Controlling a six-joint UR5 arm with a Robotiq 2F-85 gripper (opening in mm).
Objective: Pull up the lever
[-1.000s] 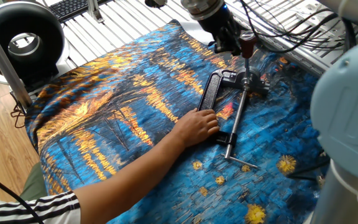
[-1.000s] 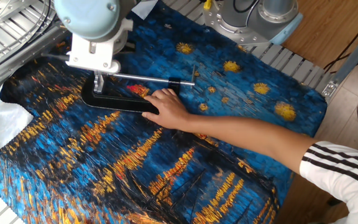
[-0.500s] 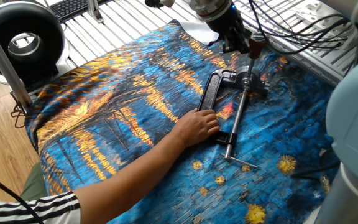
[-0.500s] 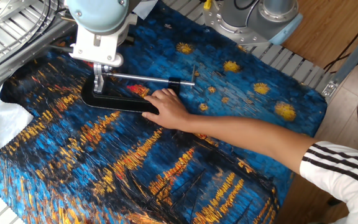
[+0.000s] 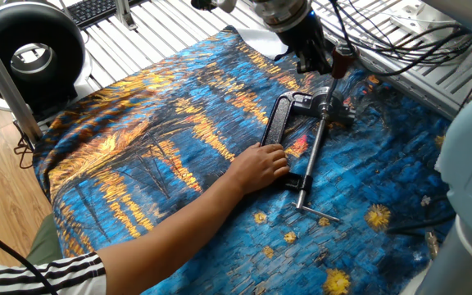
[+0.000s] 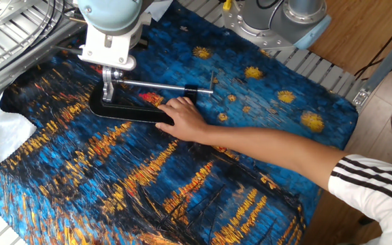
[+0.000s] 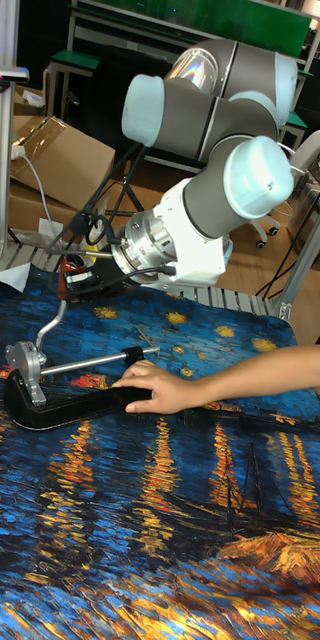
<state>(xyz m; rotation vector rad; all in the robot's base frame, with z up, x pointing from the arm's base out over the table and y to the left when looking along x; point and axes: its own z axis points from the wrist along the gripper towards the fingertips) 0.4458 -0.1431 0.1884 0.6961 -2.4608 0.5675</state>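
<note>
since a second ago the pincer (image 5: 332, 64) has carried the lever (image 5: 342, 61) rightward, its red tip clamped between the fingers. from the other side the pincer (image 6: 107, 69) hides it. tall view: lever (image 7: 50, 325) rises steeply from the clamp (image 7: 65, 404), a hand (image 7: 158, 388) steadying the frame.

The lever (image 7: 48, 326), red-sleeved at its tip, stands raised above the black clamp (image 7: 65, 405).
</note>
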